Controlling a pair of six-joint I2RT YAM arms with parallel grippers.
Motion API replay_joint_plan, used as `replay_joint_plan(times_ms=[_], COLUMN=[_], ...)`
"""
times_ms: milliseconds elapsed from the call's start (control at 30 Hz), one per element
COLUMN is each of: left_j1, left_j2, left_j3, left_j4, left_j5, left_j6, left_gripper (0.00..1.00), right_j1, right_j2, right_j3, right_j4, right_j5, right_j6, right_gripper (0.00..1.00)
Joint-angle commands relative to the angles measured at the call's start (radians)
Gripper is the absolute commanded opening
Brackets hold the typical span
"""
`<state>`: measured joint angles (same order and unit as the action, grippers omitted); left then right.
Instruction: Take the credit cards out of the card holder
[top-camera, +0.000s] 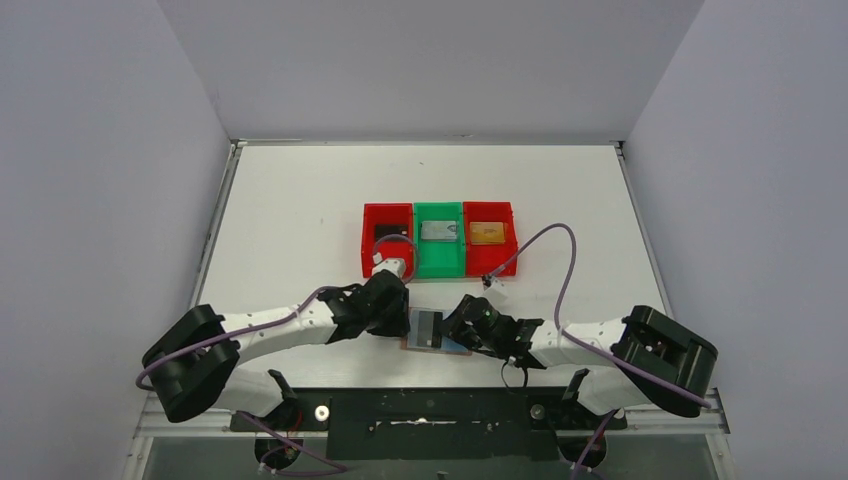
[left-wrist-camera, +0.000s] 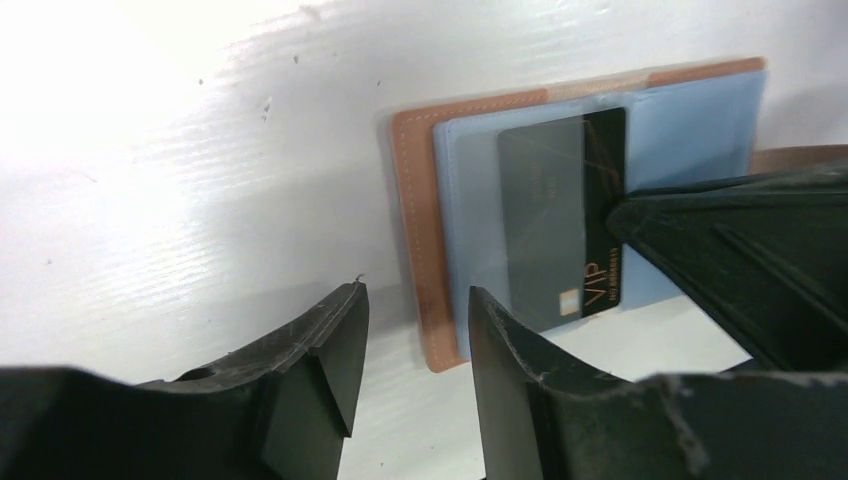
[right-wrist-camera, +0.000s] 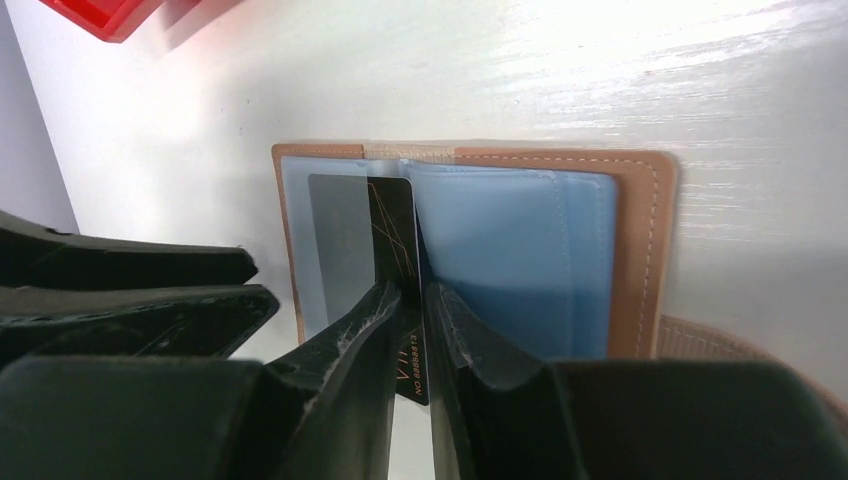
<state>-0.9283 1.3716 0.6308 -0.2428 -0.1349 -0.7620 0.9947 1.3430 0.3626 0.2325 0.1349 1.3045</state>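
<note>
Card holder (top-camera: 425, 330) first: what are your fingers doing at it? – Ben

My right gripper (right-wrist-camera: 415, 292) has its fingers nearly together, one on each side of the black card (right-wrist-camera: 392, 225). I cannot tell if they squeeze it or just sit over it. My left gripper (left-wrist-camera: 415, 295) has its fingers spread with the holder's left edge between them. – Me

Can you read the card? – Ben

Gold letters say "VIP". A row of tiny writing runs beside them, too small for me to read. The card sticks partway out of a clear pocket (right-wrist-camera: 335, 240). – Me

Where does the holder lie? – Ben

Open and flat on the white table (top-camera: 300, 200), near the front edge. It is brown outside and pale blue inside. Behind it three bins touch in a row. The green bin (top-camera: 439, 262) in the middle holds a grey card (top-camera: 438, 231). The right red bin (top-camera: 508, 240) holds an orange card (top-camera: 487, 233). My left wrist hides part of the left red bin (top-camera: 370, 240). – Me

And your arms? – Ben

My left arm (top-camera: 280, 330) and right arm (top-camera: 580, 345) lie low, reach in from the sides and meet over the holder. – Me
</note>
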Motion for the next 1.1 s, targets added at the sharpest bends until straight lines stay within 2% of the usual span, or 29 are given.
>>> replay_joint_plan(times_ms=[0,167,267,500,767,933,1067], left_j1=[-0.004,-0.003,-0.002,-0.002,-0.003,-0.004,-0.004], left_j2=[-0.089,-0.111,-0.076,0.026,0.046,0.070,0.071], left_j3=[0.085,0.062,0.040,-0.023,-0.081,-0.090,-0.095], left_j4=[-0.005,0.161,0.213,0.232,0.243,0.216,0.187], left_j5=[-0.026,0.086,0.119,0.117,0.107,0.102,0.081], left_j6=[0.032,0.031,0.008,-0.031,-0.045,-0.043,-0.044], left_gripper=[0.41,0.41,0.37,0.22,0.17,0.09,0.06], right_j1=[-0.001,-0.001,-0.001,-0.006,-0.008,-0.017,-0.022], right_j2=[0.018,0.000,-0.011,-0.027,-0.018,-0.005,-0.005], right_j3=[0.028,0.018,0.006,-0.022,-0.023,-0.037,-0.074], right_j4=[-0.042,-0.036,-0.026,0.010,0.032,0.093,0.165], right_j5=[0.047,0.055,0.058,0.049,0.037,0.003,-0.009], right_j6=[0.010,0.016,0.023,0.037,0.035,0.037,0.055], right_gripper=[0.20,0.24,0.25,0.26,0.27,0.29,0.24])
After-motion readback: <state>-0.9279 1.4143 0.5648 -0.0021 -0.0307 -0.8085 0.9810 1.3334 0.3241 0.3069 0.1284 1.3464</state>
